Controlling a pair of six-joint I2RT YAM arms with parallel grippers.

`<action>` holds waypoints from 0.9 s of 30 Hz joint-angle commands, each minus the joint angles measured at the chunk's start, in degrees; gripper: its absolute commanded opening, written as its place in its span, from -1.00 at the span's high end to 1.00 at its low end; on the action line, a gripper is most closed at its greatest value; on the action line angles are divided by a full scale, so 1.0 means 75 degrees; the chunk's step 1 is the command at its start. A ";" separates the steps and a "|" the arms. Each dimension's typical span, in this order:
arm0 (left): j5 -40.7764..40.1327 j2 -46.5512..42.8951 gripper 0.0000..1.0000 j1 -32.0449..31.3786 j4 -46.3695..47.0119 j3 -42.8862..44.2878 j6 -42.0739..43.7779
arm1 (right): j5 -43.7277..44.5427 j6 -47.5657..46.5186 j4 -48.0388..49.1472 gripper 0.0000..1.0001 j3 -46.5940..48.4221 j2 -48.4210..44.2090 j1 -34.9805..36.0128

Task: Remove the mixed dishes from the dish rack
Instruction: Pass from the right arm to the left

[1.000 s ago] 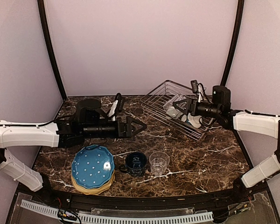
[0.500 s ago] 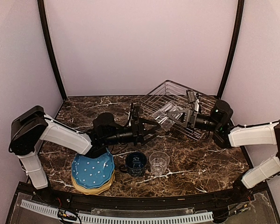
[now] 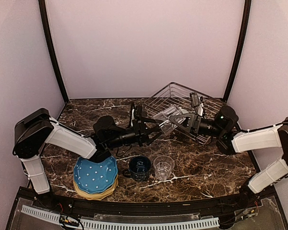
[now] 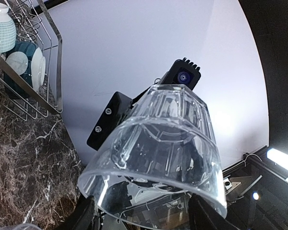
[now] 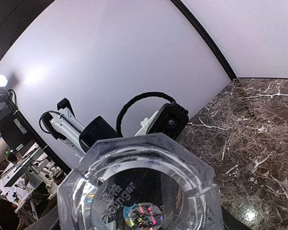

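Clear glass tumbler (image 3: pixel 164 117) lies on its side in mid-air over the marble table (image 3: pixel 206 163), by the near-left corner of the wire dish rack (image 3: pixel 180 93). The right gripper (image 3: pixel 174 120), jaws partly spread, clamps its base end. The left gripper (image 3: pixel 154 128) has its jaws on either side of the open mouth; whether they press the glass I cannot tell. A blue dotted plate (image 3: pixel 95 173), navy mug (image 3: pixel 140 167) and second tumbler (image 3: pixel 163 166) stand near the front.

Clear tumbler (image 3: pixel 164 116) in right tool (image 3: pixel 174 119), left tool (image 3: pixel 155 129) at its mouth, dish rack (image 3: pixel 182 89) behind
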 commanded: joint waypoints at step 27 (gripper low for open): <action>0.0143 -0.0491 -0.16 0.0014 0.0623 0.0158 0.0335 | -0.0022 0.0048 0.0258 0.30 0.0143 0.0637 0.0300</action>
